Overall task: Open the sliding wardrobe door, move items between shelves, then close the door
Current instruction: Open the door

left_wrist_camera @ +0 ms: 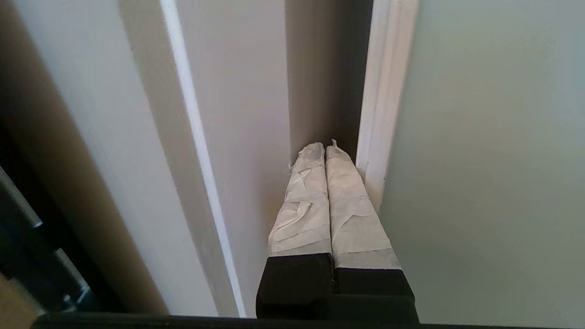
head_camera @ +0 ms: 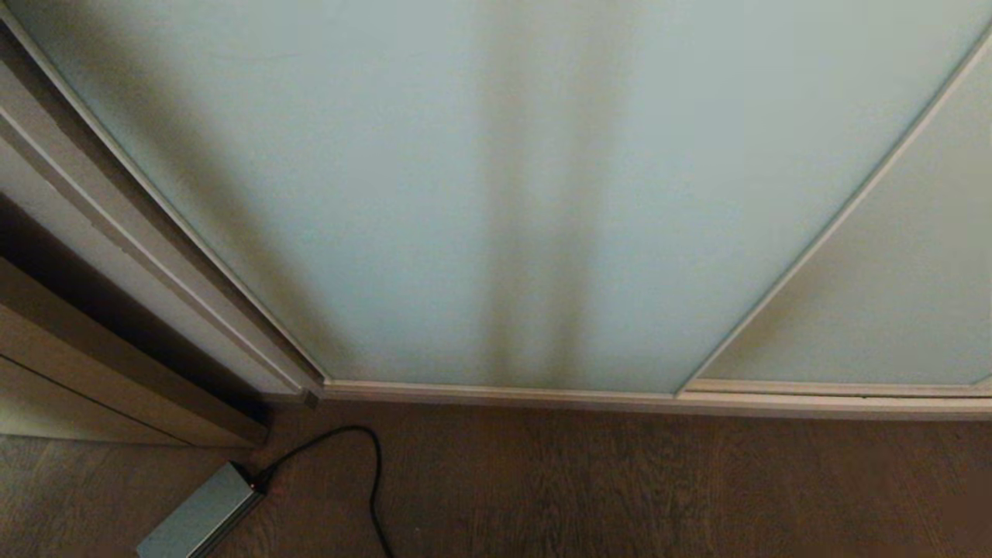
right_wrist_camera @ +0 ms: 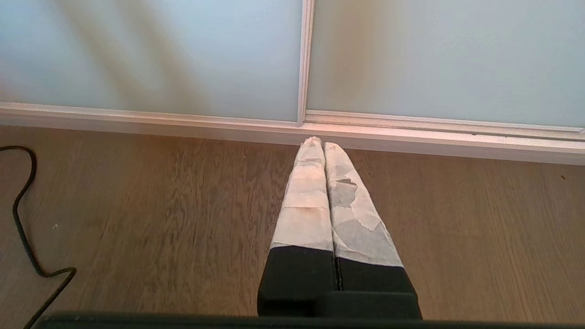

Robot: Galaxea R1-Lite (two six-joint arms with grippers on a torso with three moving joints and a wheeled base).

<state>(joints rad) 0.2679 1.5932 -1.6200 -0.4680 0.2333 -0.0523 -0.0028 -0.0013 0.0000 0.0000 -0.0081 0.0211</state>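
R tool (right_wrist_camera: 323, 145): fingers together, parked over wood floor (right_wrist_camera: 160, 205) w/ black cable (right_wrist_camera: 23, 214). L tool (left_wrist_camera: 324, 148): fingers together, empty, tips in dark gap beside frame of sliding wardrobe door (head_camera: 480, 194). Door fills head view.

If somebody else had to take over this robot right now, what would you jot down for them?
Left gripper: shut, empty, tips poked into the dark gap beside the sliding wardrobe door's frame.
Right gripper: shut, empty, hanging over the wooden floor near the bottom track.
Sliding wardrobe door: looks slightly ajar; the head view shows only frosted glass, no shelves or items.
Done: nothing visible.
Left: slide the door open, move items between shelves, close it.
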